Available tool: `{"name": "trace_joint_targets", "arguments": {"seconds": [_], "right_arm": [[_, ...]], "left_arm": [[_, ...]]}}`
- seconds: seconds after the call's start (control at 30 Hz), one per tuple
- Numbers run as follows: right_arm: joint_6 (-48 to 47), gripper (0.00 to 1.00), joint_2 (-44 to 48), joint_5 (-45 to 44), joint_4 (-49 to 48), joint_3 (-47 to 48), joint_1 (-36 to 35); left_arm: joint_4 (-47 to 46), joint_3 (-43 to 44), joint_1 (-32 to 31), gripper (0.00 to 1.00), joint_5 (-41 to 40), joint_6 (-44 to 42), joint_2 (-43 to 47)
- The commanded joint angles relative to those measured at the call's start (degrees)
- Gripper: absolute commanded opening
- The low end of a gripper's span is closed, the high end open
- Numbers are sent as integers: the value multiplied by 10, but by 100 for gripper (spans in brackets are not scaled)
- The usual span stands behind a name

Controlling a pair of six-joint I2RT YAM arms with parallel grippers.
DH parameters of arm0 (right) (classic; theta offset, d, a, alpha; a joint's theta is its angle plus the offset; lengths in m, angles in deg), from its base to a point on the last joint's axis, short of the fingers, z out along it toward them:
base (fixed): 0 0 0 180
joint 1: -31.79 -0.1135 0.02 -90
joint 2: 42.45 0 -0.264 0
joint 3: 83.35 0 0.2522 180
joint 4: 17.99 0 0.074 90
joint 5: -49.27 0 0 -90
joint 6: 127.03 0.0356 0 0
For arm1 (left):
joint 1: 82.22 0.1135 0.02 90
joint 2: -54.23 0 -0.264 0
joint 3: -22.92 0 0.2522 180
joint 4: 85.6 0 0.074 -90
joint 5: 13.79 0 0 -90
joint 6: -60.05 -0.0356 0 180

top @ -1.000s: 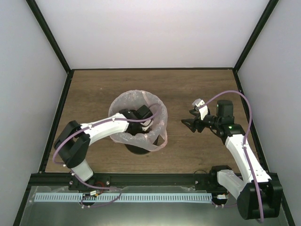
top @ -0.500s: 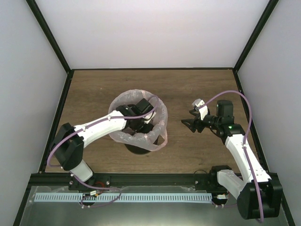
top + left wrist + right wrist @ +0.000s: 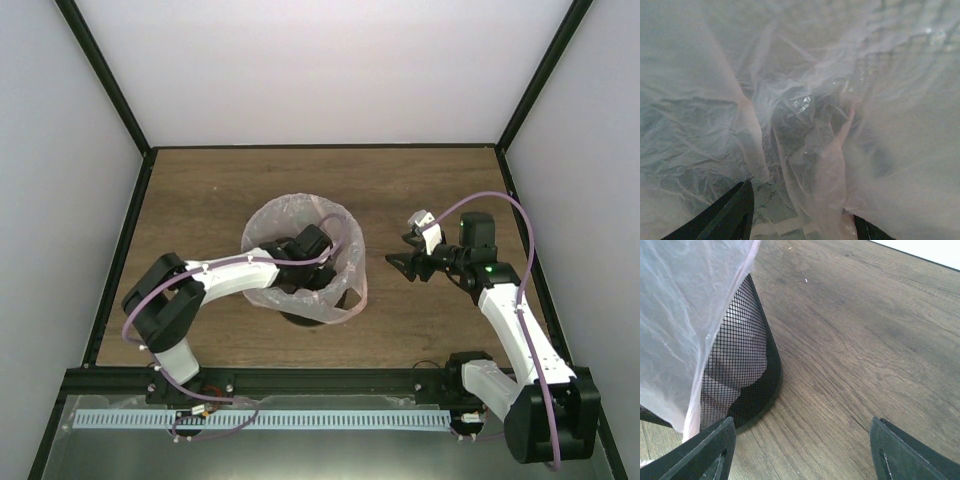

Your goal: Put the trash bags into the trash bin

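Left gripper (image 3: 801,200) inside trash bag (image 3: 262,222)

The thin, crinkly plastic carrier bag (image 3: 262,228) was a translucent pale pink, milky and almost white where it bunched. The small round mesh bin (image 3: 742,365) was black, its wall a fine diamond grid. The wooden tabletop (image 3: 200,190) was mid-brown with darker grain streaks. The left arm (image 3: 228,277) and the right arm (image 3: 512,322) were white with black joints, each trailing a mauve cable (image 3: 497,197).

Brown wooden table (image 3: 200,190), white walls (image 3: 320,70)
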Motion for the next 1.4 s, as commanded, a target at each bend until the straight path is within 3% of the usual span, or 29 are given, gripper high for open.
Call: {"name": "trace_joint_targets", "arguments": {"seconds": [0.0, 0.27, 0.43, 0.67, 0.87, 1.07, 1.37], "right_arm": [[-10, 75, -5, 6, 6, -1, 0], [-12, 75, -13, 4, 7, -1, -3], [-13, 75, -18, 3, 7, 0, -7], [-14, 75, -18, -2, 7, 0, -13], [-13, 75, -18, -2, 8, -1, -15], [-15, 75, -18, -3, 8, -1, -15], [-15, 75, -20, -3, 8, -1, -15]], "left_arm": [[-20, -4, -5, 56, -20, -1, -9], [62, 38, -6, 57, -36, 6, 59], [197, 113, -6, 56, -37, 45, 73], [333, 140, -6, 53, -143, 43, 44], [335, 103, -9, 51, -194, 46, 13], [270, 59, -10, 49, -130, 34, -20], [274, 55, -12, 48, -138, 33, -39]]}}
